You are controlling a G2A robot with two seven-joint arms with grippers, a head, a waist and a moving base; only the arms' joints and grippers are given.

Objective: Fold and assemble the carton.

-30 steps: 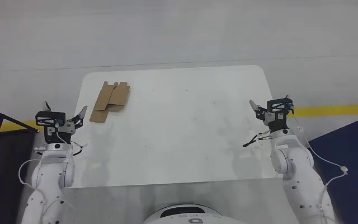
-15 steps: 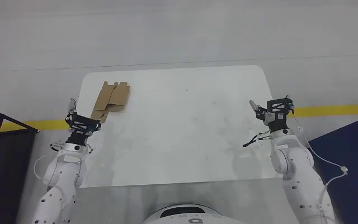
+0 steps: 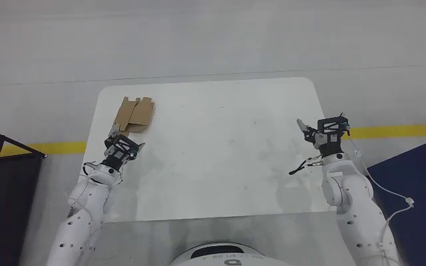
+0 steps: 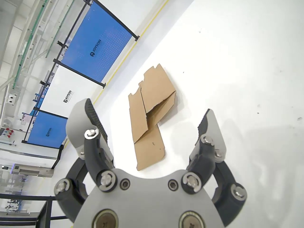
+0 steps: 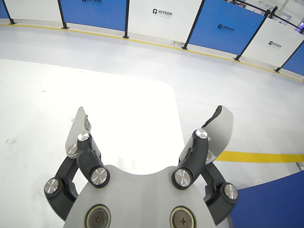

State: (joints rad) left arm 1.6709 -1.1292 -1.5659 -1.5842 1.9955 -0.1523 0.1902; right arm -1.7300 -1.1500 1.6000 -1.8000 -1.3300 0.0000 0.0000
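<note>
White rounded counter (image 3: 219, 153), fenced hall beyond. Flattened brown cardboard carton (image 3: 132, 118) on it, long axis running away from robot. Just short of carton's near end: left end effector (image 3: 123, 141), spread wide, empty, aimed along that axis. Well apart from carton: right end effector (image 3: 321, 122), equally wide, empty. Probably left's pick.

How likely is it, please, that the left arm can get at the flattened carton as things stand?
Probably yes: the left pincer is open and sits just short of the near end of the carton, and nothing lies between them on the table.
</note>
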